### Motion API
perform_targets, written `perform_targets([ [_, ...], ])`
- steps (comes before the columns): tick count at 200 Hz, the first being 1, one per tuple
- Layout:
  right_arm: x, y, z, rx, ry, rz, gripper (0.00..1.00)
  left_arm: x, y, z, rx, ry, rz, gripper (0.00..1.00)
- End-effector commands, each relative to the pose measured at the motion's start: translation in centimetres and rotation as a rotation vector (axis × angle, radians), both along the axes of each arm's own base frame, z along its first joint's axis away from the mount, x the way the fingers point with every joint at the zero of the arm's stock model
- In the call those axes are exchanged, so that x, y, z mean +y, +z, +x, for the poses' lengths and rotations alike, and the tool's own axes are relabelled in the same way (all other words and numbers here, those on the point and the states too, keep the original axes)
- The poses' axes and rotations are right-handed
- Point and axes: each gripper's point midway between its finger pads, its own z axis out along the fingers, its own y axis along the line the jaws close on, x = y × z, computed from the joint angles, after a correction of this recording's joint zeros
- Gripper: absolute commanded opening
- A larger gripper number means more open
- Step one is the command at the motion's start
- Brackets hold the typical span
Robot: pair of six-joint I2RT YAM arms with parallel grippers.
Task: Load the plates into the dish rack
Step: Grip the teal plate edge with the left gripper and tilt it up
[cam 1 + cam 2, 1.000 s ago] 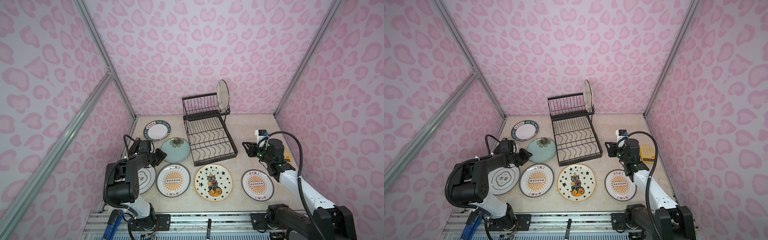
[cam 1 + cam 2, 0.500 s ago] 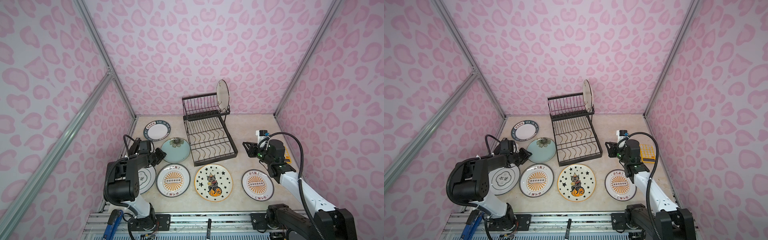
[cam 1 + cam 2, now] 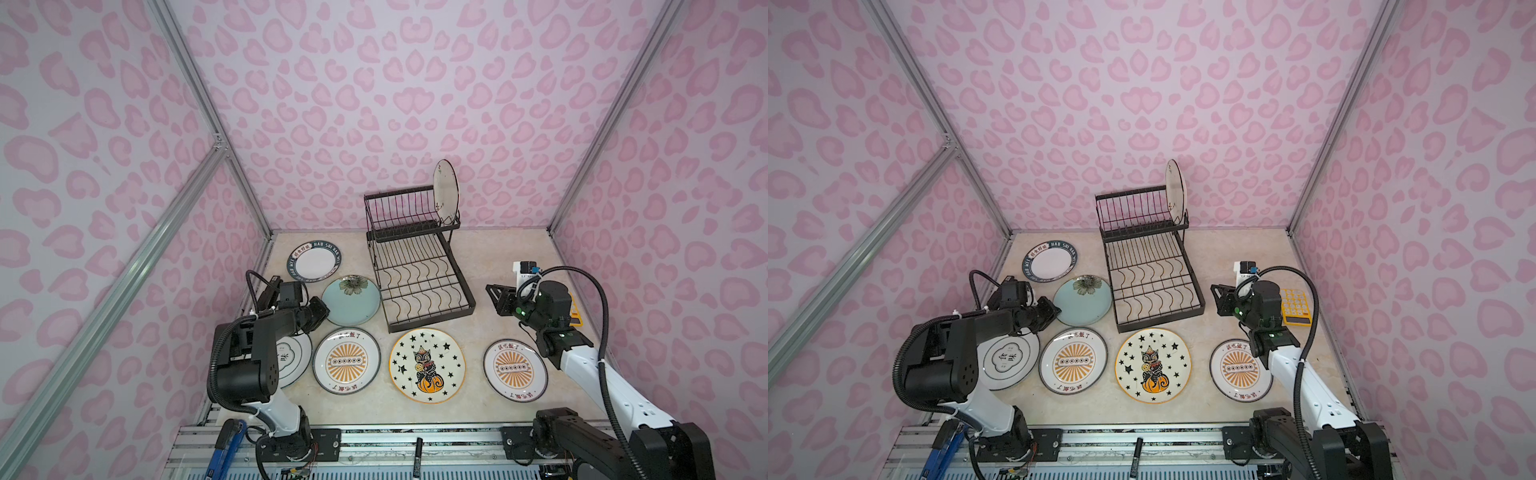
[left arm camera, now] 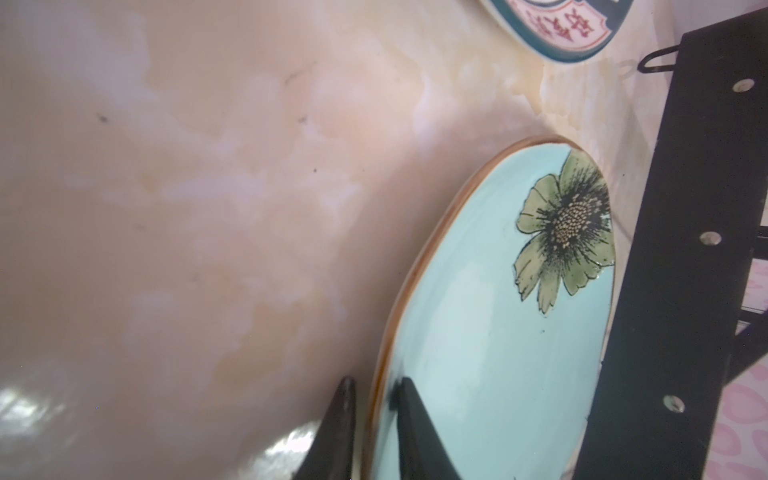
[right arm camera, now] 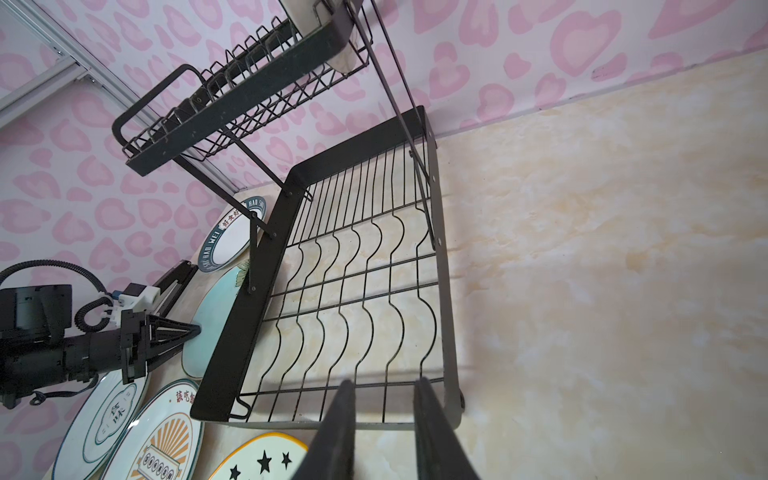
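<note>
The pale teal plate (image 3: 351, 301) (image 4: 498, 332) lies flat left of the black wire dish rack (image 3: 432, 319) (image 5: 249, 316). My left gripper (image 3: 326, 309) (image 4: 374, 384) is closing on its near-left rim, one finger on the glazed face and one outside the edge. A white plate (image 3: 445, 191) stands upright in the rack's upper tier. Flat on the table lie the dark-lettered plate (image 3: 314, 262), two orange-sunburst plates (image 3: 346, 360) (image 3: 515, 370), the star-and-cat plate (image 3: 427, 365) and a white plate (image 3: 1007, 358) partly under the left arm. My right gripper (image 3: 490, 289) (image 5: 384, 384) hovers open right of the rack, holding nothing.
A yellow calculator (image 3: 1295, 307) lies by the right wall behind the right arm. Pink patterned walls close in the table on three sides. The rack's lower slotted tray holds nothing.
The left gripper's jaws have closed in on the teal plate's rim. Both arms have stayed nearly in place, and the right gripper is unchanged.
</note>
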Motion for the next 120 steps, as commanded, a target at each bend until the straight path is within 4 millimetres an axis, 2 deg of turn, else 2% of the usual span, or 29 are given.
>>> perform_targets([
  [1,0.3,0.8,0.1,-0.03,0.013,0.015,0.25,0.6,-0.8,-0.8,0.042,0.022,0.027,0.18],
  [58,1.1,0.9,-0.1,-0.036,0.03,0.005,0.25,0.7,-0.4,-0.8,0.037,0.025,0.036,0.1],
  [120,1.7,1.4,-0.2,-0.05,0.043,0.002,0.25,0.9,1.5,-0.7,0.004,0.026,0.053,0.06],
])
